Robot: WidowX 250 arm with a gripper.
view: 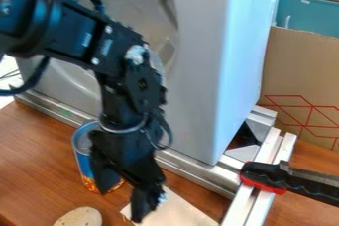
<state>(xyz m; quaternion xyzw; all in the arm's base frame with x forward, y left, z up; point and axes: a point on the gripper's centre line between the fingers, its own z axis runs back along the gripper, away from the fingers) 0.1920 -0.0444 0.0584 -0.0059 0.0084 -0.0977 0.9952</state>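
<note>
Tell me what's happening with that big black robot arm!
The robot's black tool hangs low over the wooden table with its fingers apart, and I see nothing held between them. It is right by a blue can, partly hidden behind it. A pale round thing lies nearby, and a light flat piece is beside the tool. A black and red handle is over by the metal rails.

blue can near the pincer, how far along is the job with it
Nothing looks finished: the blue can stands upright on the wooden table, partly hidden behind the pincer. In hand: the pincer hangs beside it with its jaws apart, and no grip on the can is visible. Left, probably: lining up, closing on the can, and whatever move follows.
</note>
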